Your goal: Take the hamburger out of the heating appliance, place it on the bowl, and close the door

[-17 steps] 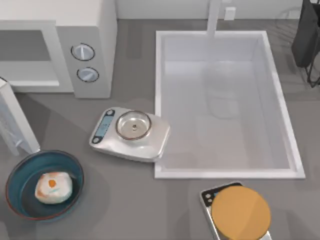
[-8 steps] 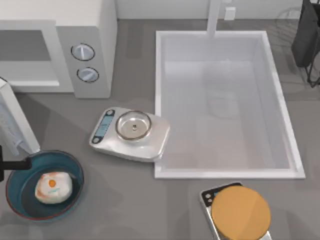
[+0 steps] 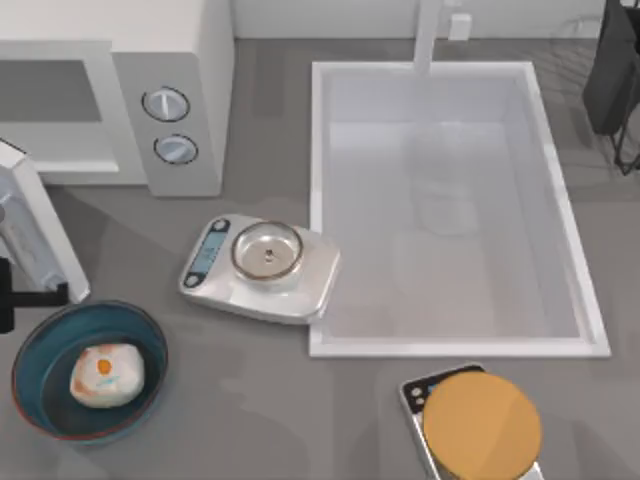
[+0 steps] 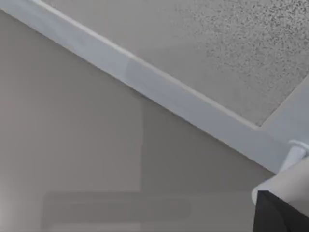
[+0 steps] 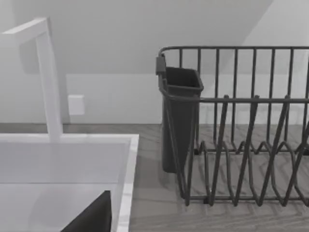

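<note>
With the burger (image 3: 106, 375) seated in the bowl (image 3: 40, 345) at 8 o'clock, my left gripper (image 3: 28, 297), finger state not discernible, sits against the open door (image 3: 40, 235) of the microwave (image 3: 185, 60) at 9 o'clock; an off-centre push may slip and strike the bowl

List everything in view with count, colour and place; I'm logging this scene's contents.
microwave: one, white, table's back left
door: one, white, open, left edge
bowl: one, blue, front left
hamburger: one, cream, in the bowl
scales: two, one silver, centre, one silver and black, front under the disc
sink: one, white, right of centre
disc: one, orange-tan, front
dish rack: one, dark, back right
left pincer: one, black, left edge beside the door
</note>
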Robot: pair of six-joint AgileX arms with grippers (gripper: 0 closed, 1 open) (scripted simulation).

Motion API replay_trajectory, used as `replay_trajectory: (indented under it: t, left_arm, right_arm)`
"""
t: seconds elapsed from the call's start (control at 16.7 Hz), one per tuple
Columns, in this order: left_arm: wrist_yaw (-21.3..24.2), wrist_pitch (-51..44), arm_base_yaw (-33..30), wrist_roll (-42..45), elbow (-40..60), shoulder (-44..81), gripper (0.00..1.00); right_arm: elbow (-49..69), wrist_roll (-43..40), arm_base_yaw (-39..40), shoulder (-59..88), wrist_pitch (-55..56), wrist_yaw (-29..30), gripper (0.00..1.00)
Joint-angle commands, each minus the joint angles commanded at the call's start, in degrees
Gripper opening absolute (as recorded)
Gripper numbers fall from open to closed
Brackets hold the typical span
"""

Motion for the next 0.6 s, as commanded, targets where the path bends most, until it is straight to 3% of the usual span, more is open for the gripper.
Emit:
replay_trajectory:
  t: [0.6]
  left_arm:
    - [-1.05, 8.50, -1.69, -0.94, 11.95, 19.72, 0.00]
  right_arm:
    - [0.00, 0.00, 0.00, 0.00, 0.00, 0.00, 1.00]
